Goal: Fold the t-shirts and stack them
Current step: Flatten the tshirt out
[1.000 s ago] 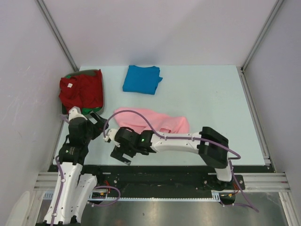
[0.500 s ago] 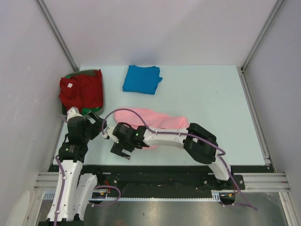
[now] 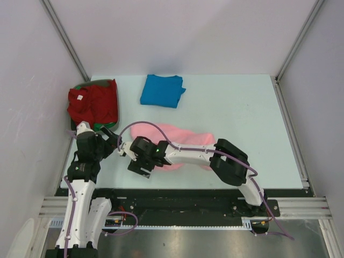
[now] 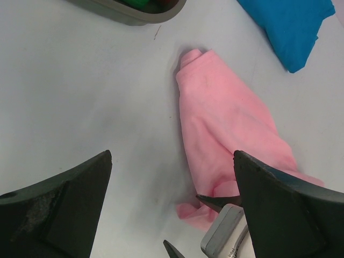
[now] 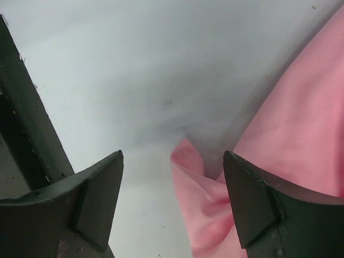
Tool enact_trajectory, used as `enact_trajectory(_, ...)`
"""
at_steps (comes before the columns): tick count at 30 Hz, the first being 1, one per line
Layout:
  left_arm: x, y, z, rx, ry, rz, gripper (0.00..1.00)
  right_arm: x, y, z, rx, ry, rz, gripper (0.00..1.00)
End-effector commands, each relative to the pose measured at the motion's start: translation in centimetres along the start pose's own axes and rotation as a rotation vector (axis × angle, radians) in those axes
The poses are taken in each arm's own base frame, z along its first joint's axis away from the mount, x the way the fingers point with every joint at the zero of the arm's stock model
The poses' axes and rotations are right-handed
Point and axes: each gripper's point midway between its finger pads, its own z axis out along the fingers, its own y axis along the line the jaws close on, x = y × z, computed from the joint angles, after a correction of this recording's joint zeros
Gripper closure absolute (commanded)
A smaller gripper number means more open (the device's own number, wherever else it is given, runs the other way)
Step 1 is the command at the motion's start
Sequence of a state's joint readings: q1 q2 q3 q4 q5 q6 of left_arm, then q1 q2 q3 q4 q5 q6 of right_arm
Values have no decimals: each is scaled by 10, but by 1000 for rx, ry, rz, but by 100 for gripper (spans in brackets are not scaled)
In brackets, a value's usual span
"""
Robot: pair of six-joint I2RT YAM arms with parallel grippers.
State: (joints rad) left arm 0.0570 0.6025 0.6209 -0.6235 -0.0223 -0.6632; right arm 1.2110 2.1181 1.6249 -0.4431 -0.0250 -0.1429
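At the far left of the pale table (image 3: 236,107), a red shirt (image 3: 92,105) lies heaped in a dark tray (image 4: 129,16). Just in front of the tray, the left gripper (image 4: 172,156) hovers over bare table. Its fingers (image 4: 75,204) are spread wide and hold nothing. Right of it, the right gripper (image 5: 173,156) hangs low at the left end of a pink shirt (image 3: 188,141). Its fingers (image 5: 97,199) are also spread wide and grip nothing, and a folded edge of the pink cloth lies on the table between them. The right arm reaches across from its base on the right, passing above the pink shirt. That shirt lies crumpled near the front middle of the table, stretching left to right. Behind it, at the far middle, a blue shirt (image 3: 162,90) lies folded flat, well apart from the pink one.
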Motion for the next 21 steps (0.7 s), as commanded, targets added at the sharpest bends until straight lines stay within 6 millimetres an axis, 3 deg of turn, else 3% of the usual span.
enact_trajectory(1,-5,-2,1,14,-15,6,0,2,3,1,-12,0,-7,23)
enact_trajectory(10,-4,-1,2,11,-13,5,0,28,-11,5,23,45,7,35)
enact_trajectory(13,-4,-1,2,11,-12,5,0,28,-14,5,33,43,9,58)
enact_trajectory(16,-5,-1,2,11,-15,4,0,21,-19,4,69,25,11,99)
enact_trajectory(19,-5,-1,2,12,-17,4,0,6,-25,-5,127,-19,10,100)
enact_trajectory(21,-5,-1,2,13,-18,5,0,-14,-34,-23,185,-72,17,100)
